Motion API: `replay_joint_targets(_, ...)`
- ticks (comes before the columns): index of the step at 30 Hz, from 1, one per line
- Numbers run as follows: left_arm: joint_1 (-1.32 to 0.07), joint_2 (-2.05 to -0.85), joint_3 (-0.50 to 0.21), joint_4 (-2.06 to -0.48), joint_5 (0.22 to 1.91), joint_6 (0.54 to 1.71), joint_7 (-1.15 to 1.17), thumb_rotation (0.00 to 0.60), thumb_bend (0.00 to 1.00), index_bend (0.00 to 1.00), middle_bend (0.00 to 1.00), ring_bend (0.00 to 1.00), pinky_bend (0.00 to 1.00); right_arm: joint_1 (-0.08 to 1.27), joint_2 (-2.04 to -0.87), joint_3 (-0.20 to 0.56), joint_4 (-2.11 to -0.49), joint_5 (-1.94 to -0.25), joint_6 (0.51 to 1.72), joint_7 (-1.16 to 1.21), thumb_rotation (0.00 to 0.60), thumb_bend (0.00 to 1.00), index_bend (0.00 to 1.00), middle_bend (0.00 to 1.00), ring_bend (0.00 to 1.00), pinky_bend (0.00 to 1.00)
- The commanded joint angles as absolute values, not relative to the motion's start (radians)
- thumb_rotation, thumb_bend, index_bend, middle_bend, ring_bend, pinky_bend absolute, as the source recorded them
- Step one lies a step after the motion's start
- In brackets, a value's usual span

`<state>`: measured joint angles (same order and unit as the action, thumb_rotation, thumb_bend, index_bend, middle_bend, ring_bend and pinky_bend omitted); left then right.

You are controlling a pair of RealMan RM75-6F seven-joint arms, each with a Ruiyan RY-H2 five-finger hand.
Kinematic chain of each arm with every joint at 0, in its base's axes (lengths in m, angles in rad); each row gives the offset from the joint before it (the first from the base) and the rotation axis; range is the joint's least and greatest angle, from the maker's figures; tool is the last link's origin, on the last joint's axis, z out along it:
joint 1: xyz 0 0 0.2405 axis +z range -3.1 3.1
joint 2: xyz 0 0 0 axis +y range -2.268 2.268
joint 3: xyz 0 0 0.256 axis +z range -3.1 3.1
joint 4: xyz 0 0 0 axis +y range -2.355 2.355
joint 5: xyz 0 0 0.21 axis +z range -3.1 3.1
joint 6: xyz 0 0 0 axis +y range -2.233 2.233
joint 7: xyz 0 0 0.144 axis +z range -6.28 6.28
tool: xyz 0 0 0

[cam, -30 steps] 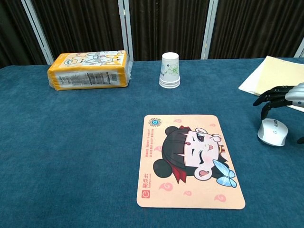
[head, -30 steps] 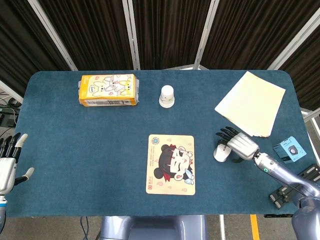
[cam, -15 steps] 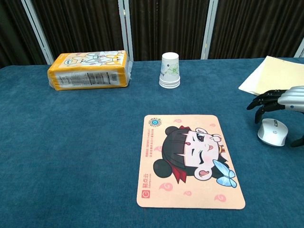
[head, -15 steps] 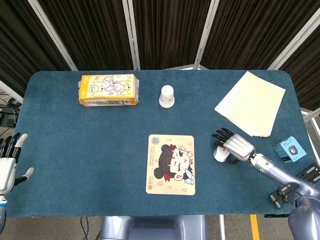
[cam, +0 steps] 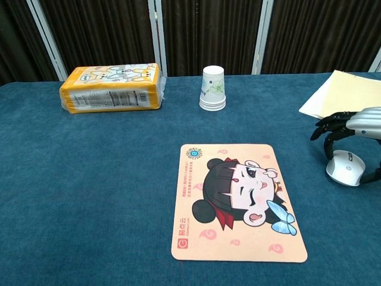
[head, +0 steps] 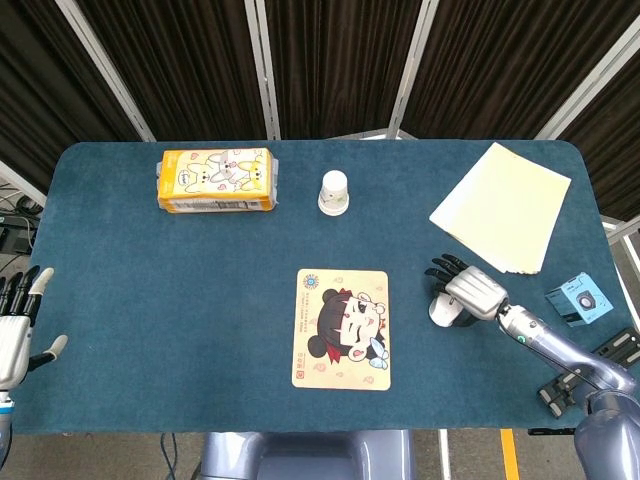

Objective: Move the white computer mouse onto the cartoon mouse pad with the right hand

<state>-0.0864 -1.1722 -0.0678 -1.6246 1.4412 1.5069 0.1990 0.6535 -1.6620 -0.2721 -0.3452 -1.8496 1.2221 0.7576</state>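
Observation:
The white computer mouse (head: pixel 439 310) (cam: pixel 344 168) lies on the blue table right of the cartoon mouse pad (head: pixel 342 328) (cam: pixel 238 202), a short gap away from it. My right hand (head: pixel 472 293) (cam: pixel 356 123) arches over the mouse. Its fingers (cam: pixel 329 132) come down on the mouse's left side and the thumb presses its right side, so the hand grips it. In the chest view the mouse looks slightly tilted. My left hand (head: pixel 15 328) hangs off the table's near left corner, fingers spread, holding nothing.
A yellow tissue pack (head: pixel 217 180) (cam: pixel 112 88) and a stack of paper cups (head: pixel 334 193) (cam: pixel 213 88) stand at the back. Pale yellow paper sheets (head: pixel 503 205) (cam: pixel 344 92) lie just behind the right hand. A small blue box (head: pixel 580 301) sits at the right edge.
The right hand has lowered and closed around the mouse. The mouse has shifted slightly and tilted. The left hand has stayed put.

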Motion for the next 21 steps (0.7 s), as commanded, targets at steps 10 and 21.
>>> replay_joint_targets(10, -0.086, -1.172, -0.068, -1.624, 1.441, 1.507, 0.197, 0.600, 0.24, 0.00, 0.00, 0.00, 0.00, 0.664, -1.642, -0.240, -0.344, -1.817, 1.229, 0.769, 0.600, 0.19, 0.58, 0.17, 0.00, 0.01)
replay_joint_targets(21, -0.086, -1.173, -0.068, -1.623, 1.442, 1.508, 0.196, 0.600, 0.24, 0.00, 0.00, 0.00, 0.00, 0.710, -1.575, -0.200, -0.391, -1.792, 1.256, 0.786, 0.600, 0.18, 0.58, 0.17, 0.00, 0.01)
